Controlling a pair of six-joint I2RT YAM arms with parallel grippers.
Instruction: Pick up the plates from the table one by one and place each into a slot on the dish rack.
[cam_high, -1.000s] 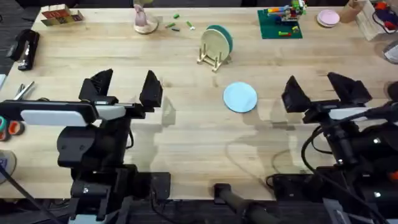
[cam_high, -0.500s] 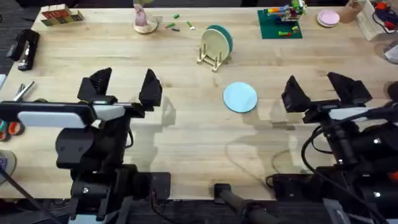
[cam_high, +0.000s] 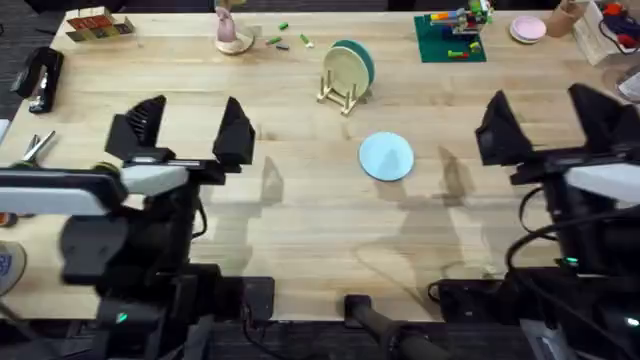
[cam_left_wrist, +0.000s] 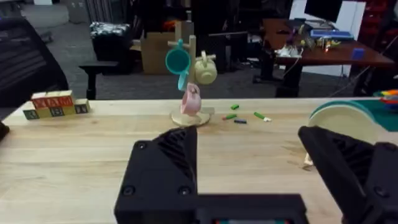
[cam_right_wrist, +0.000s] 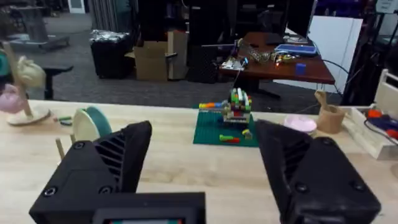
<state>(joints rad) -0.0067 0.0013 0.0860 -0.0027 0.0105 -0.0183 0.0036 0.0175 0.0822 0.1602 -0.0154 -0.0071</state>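
Observation:
A pale blue plate (cam_high: 386, 157) lies flat on the table (cam_high: 300, 220), near its middle. Behind it stands the dish rack (cam_high: 342, 96), with a cream plate (cam_high: 345, 70) upright in a slot and a teal plate (cam_high: 360, 56) upright just behind that one. My left gripper (cam_high: 185, 130) hangs open above the table's left half, well away from the blue plate. My right gripper (cam_high: 550, 122) hangs open to the right of the blue plate. The left wrist view shows the cream plate (cam_left_wrist: 345, 121) past the open left gripper (cam_left_wrist: 255, 165). The right wrist view shows both racked plates (cam_right_wrist: 86, 126) beyond the open right gripper (cam_right_wrist: 205, 165).
A mug tree (cam_high: 232, 30) and small green bits (cam_high: 285, 40) sit at the back. A green baseplate with bricks (cam_high: 450, 40) and a pink dish (cam_high: 527, 28) are at the back right. Wooden blocks (cam_high: 98, 24) and a black stapler (cam_high: 42, 78) lie far left.
Both grippers have risen and look larger. The right one has also shifted right and farther from me. The left one edged away from me. The plates have not moved.

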